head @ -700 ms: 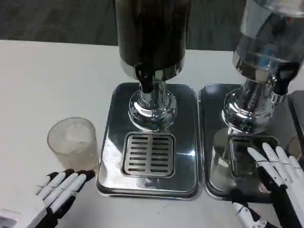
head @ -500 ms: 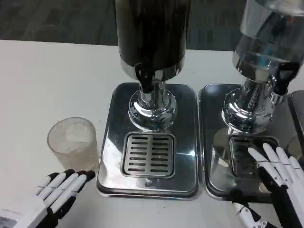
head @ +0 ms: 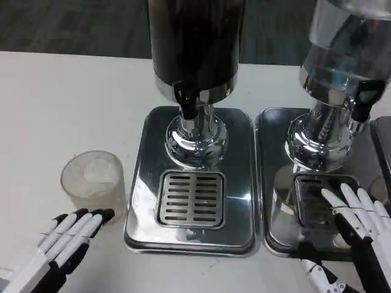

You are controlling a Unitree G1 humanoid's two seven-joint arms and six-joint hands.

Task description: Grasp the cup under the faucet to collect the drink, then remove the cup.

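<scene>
White surface [head: 61,104] carries a clear cup [head: 93,182] left of the dark dispenser's tray [head: 194,177]. Left robot hand [head: 58,247] lies spread just below it; right robot hand [head: 357,229] hovers open.

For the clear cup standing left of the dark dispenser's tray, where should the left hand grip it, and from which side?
Grip the cup around its mid wall, coming from the near side, where the left hand lies open with its fingertips close to the base. The cup stands upright with straight walls and no handle; the drip tray crowds its right.
</scene>
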